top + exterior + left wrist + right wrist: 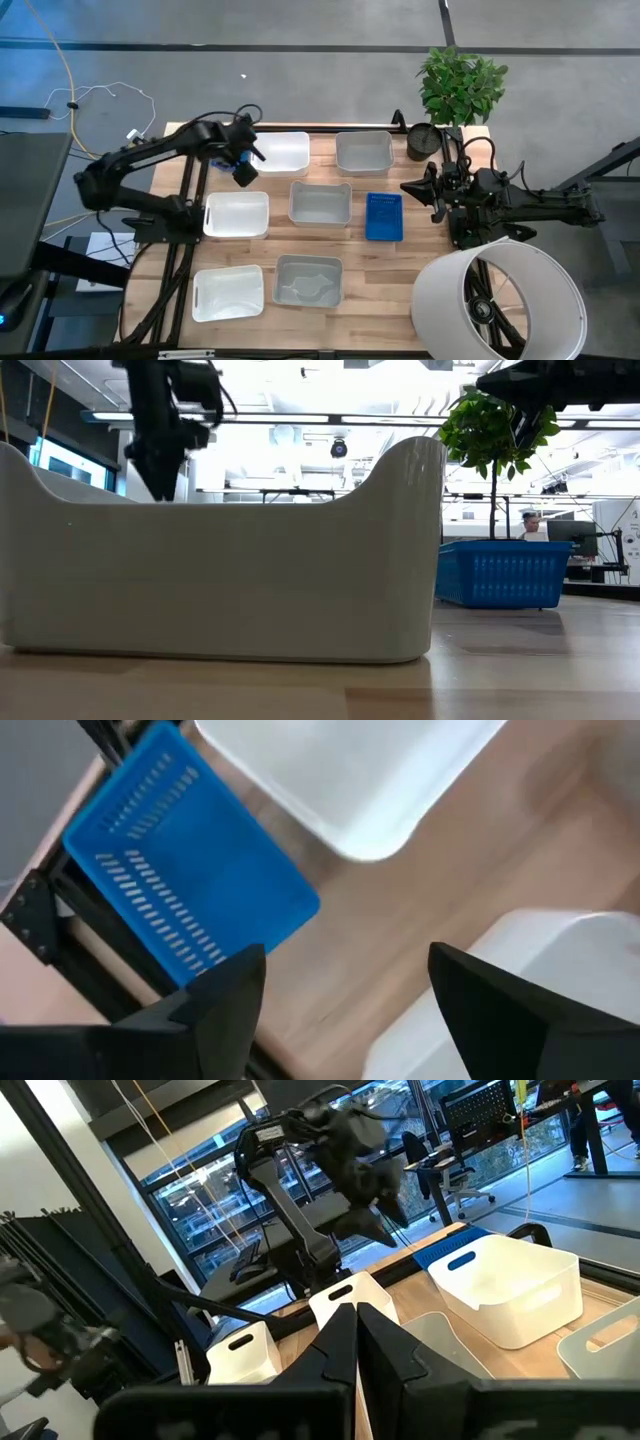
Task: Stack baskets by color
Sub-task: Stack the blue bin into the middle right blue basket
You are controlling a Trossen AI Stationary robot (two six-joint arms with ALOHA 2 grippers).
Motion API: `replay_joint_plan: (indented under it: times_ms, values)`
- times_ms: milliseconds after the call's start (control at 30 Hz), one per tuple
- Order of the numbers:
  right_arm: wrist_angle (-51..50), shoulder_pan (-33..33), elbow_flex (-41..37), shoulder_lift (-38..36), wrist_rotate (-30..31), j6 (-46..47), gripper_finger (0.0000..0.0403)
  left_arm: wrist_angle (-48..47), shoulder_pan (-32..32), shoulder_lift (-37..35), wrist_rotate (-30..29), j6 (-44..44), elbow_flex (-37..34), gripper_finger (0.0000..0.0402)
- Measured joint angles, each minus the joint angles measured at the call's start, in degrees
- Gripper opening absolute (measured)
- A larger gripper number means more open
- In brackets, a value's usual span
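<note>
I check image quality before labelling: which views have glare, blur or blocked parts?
Low view: bright ceiling lights wash out the background, and a grey basket close to the lens hides most of the table. Left wrist view: the blue basket is sharp, the near white basket soft. High view: evenly lit.

The left arm hides most of one blue basket (222, 157); the lampshade (498, 300) is cut off by the frame's edge.
</note>
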Motion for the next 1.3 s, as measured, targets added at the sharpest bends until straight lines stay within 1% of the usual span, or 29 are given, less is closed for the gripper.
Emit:
replay_joint_plan:
  times_ms: [200, 333, 433, 800, 900, 1067, 1167, 1300]
  values:
    - [0.0, 0.0, 0.0, 0.0, -0.4, 0.0, 0.0000, -1.6, 3.1, 7.5, 0.2, 1.8, 0.0, 0.0266]
    - [-0.1, 0.0, 0.0, 0.0, -0.4, -0.1, 0.0000, -1.6, 4.3, 10.8, -0.3, 6.9, 0.0, 0.0266]
    - [-0.8, 0.0, 0.0, 0.0, -0.4, -0.1, 0.0000, -0.7, 5.0, 12.9, -0.3, 8.9, 0.0, 0.0266]
    - [-1.1, 0.0, 0.0, 0.0, -0.4, 0.5, 0.0000, 2.2, 7.0, 20.0, 1.7, 11.4, 0.0, 0.0266]
    - [-1.1, 0.0, 0.0, 0.0, -0.4, 0.5, 0.0000, 3.8, 7.3, 21.2, 2.9, 11.1, 0.0, 0.0266]
    - [-1.1, 0.0, 0.0, 0.0, -0.4, 0.5, 0.0000, 5.5, 7.3, 22.2, 2.8, 11.1, 0.0, 0.0265]
    - [-1.1, 0.0, 0.0, 0.0, 0.0, 0.5, 0.0000, 6.5, 7.3, 22.3, 2.7, 11.4, 0.0, 0.0252]
    - [-1.1, 0.0, 0.0, 0.0, 0.0, 0.5, 0.0000, 6.8, 7.3, 22.3, 1.9, 11.5, 0.0, 0.0213]
